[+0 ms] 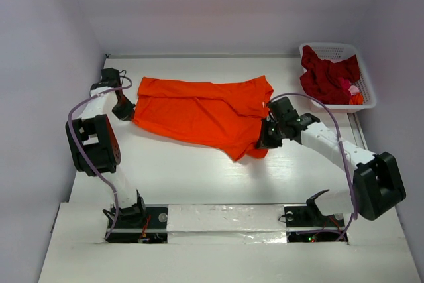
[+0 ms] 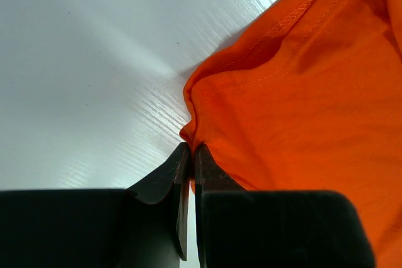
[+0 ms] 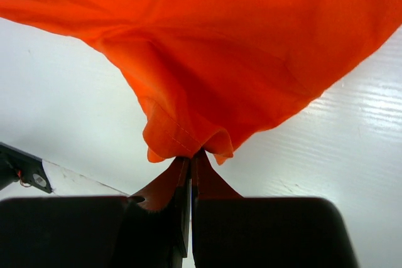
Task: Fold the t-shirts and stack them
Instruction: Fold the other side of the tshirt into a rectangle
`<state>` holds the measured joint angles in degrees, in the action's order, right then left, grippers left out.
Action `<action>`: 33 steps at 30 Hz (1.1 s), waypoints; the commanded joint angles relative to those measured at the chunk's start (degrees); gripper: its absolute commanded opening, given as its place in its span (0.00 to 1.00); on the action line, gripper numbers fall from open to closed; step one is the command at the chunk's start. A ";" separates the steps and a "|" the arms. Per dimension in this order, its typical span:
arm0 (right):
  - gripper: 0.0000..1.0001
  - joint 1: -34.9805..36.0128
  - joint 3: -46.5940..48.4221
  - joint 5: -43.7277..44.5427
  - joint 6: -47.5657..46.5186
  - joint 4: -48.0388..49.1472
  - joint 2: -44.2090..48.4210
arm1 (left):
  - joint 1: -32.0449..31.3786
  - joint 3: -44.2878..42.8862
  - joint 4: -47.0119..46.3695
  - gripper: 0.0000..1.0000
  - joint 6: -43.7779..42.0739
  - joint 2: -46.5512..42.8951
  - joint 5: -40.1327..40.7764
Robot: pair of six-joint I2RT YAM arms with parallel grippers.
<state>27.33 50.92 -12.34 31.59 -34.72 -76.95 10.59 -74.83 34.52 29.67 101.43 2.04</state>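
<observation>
Your two arms work on a white table (image 1: 199, 183) with a fine ribbed grain, boxed in by plain pale walls (image 1: 40, 44) on the left, right and far sides. A strip of white tape (image 1: 225, 218) runs along the near edge between the arm bases.

At the far right corner stands a white lattice basket (image 1: 334, 49). In it, a dark red t-shirt (image 1: 323, 74) lies crumpled and fills most of the space. A bit of pink cloth (image 1: 349, 87) and a scrap of orange cloth (image 1: 358, 99) show at its near right side.

The orange t-shirt (image 1: 205, 111) lies across the middle of the table, well apart from the basket. It is partly folded over itself and rumpled.

Your left gripper (image 1: 127, 112) sits at the shirt's left edge. Its wrist camera shows the left gripper (image 2: 190, 155) clamped tight on a corner of the orange cloth, with a stitched hem running off to the upper right.

Your right gripper (image 1: 267, 138) sits at the shirt's near right corner. Its wrist camera shows the right gripper (image 3: 190, 161) pinched closed on a bunched fold of hem. The cloth there is raised off the table and spreads wide above the fingers.
</observation>
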 commanded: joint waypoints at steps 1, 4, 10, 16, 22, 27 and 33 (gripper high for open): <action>0.00 -0.44 3.83 -0.76 -1.62 -0.88 -0.92 | 0.13 -1.81 1.78 0.00 0.39 0.26 -0.20; 0.00 -0.44 4.89 -0.76 -1.89 -1.14 -1.54 | 0.13 -1.37 1.43 0.00 0.39 0.17 -0.37; 0.00 -2.20 6.65 -1.19 -2.50 -1.40 -2.76 | 0.13 -2.16 1.69 0.00 0.39 0.26 -0.81; 0.00 -4.30 9.81 -1.64 -3.38 -1.58 -4.88 | 0.13 -4.71 2.74 0.00 0.83 0.26 -1.78; 0.00 -5.97 13.50 -2.25 -4.96 -2.45 -7.78 | 0.13 -6.82 3.27 0.00 1.44 1.23 -4.06; 0.00 -7.11 15.00 -2.25 -5.49 -2.81 -9.09 | 0.13 -8.14 3.27 0.00 1.79 2.19 -4.94; 0.00 -9.31 17.90 -2.08 -6.63 -3.51 -10.76 | 0.13 -10.69 3.71 0.00 2.06 3.95 -5.21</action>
<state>19.64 64.93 -14.15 26.68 -37.80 -86.96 10.59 -82.32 37.23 31.16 105.08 -2.66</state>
